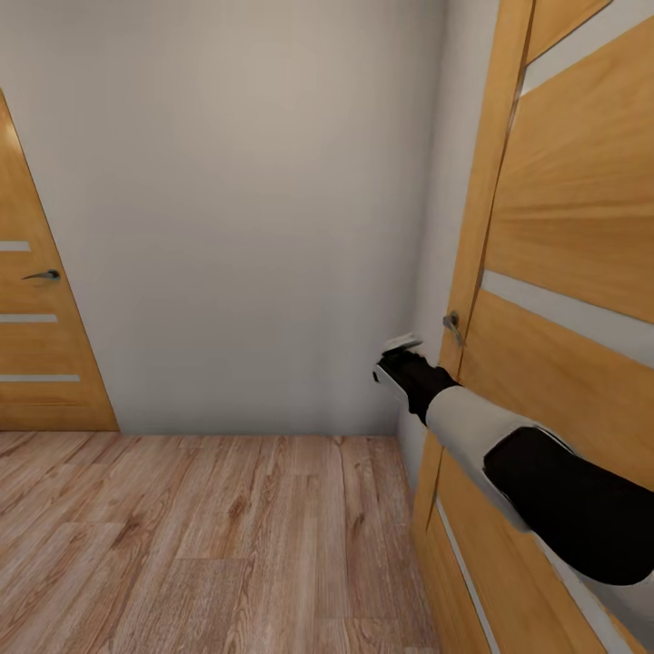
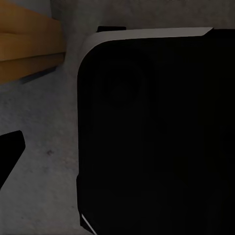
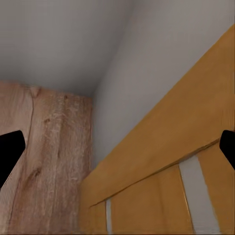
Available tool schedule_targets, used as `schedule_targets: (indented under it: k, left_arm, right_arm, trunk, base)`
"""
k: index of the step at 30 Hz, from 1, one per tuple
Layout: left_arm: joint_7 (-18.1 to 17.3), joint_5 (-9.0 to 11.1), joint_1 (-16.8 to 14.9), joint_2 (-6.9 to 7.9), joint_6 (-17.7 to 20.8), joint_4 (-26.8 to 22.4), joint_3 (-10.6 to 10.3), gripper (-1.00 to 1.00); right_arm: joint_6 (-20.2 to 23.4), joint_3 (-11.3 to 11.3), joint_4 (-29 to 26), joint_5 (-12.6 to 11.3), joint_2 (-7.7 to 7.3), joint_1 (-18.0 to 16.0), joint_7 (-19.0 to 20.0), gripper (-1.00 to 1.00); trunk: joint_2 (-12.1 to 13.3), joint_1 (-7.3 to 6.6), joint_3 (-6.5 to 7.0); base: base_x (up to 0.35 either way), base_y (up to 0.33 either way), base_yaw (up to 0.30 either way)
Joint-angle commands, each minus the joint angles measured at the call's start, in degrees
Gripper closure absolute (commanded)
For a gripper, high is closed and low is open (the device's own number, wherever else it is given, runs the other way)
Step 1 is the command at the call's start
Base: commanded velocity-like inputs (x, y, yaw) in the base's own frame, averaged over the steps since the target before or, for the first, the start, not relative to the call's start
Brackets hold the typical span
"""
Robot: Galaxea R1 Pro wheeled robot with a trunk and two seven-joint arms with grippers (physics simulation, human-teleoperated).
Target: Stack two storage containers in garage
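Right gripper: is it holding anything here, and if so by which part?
Nothing is held. The right gripper is open beside the door, close to the door handle but not around it; the right wrist view shows empty space between the jaws.

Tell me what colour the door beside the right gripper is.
Honey-orange wood door with pale grey horizontal strips, clearest in the head view.

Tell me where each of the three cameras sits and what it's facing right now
Head view: on the head, looking forward and down at a grey wall, plank floor and the wooden door at right; the right arm reaches toward its handle.
Left wrist view: near the left gripper, facing a black rounded panel over mottled grey.
Right wrist view: looks past the right gripper, open.
Shared: head and right wrist views both show that door.
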Motion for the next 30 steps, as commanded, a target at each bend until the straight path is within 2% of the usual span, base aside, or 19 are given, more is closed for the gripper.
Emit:
schedule_targets:
  k: [1, 5, 11, 21, 27, 30]
  left_arm:
    - [0.02, 0.09, -0.01, 0.00, -0.16, 0.00, 0.05, -1.00]
    - [0.02, 0.09, -0.01, 0.00, -0.16, -0.01, 0.04, -1.00]
    - [0.02, 0.09, -0.01, 0.02, -0.16, -0.01, 0.04, -1.00]
    - [0.02, 0.09, -0.01, 0.04, -0.16, 0.00, 0.05, -1.00]
    - [0.02, 0.10, -0.01, 0.08, -0.16, -0.01, 0.06, -1.00]
    - [0.02, 0.11, -0.01, 0.09, -0.16, -0.01, 0.06, -1.00]
  right_arm:
    - [-0.31, 0.48, 0.62, -1.15, 0.28, 0.24, -0.33, -1.00]
    - [-1.48, 0.46, 1.61, -2.26, 0.78, 3.95, 0.28, -1.00]
    - [-3.02, 0.52, 1.79, -2.40, 0.99, 9.11, 2.75, -1.00]
    - [-6.06, 0.54, 1.81, -2.05, 1.59, 15.08, 3.97, -1.00]
    - [-7.60, 0.54, 1.88, -1.97, 1.51, 17.60, 7.76, -1.00]
    - [-8.47, 0.54, 2.02, -1.86, 1.40, 20.00, 8.96, -1.00]
  trunk:
    - [-0.03, 0.00, -0.06]
    - [-0.03, 0.00, -0.06]
    - [-0.03, 0.00, -0.06]
    - [-0.03, 0.00, -0.06]
    - [-0.03, 0.00, -0.06]
    - [-0.03, 0.00, -0.06]
  base:
    - [0.000, 0.000, 0.000]
    - [0.000, 0.000, 0.000]
    - [0.000, 0.000, 0.000]
    - [0.000, 0.000, 0.000]
    - [0.000, 0.000, 0.000]
    - [0.000, 0.000, 0.000]
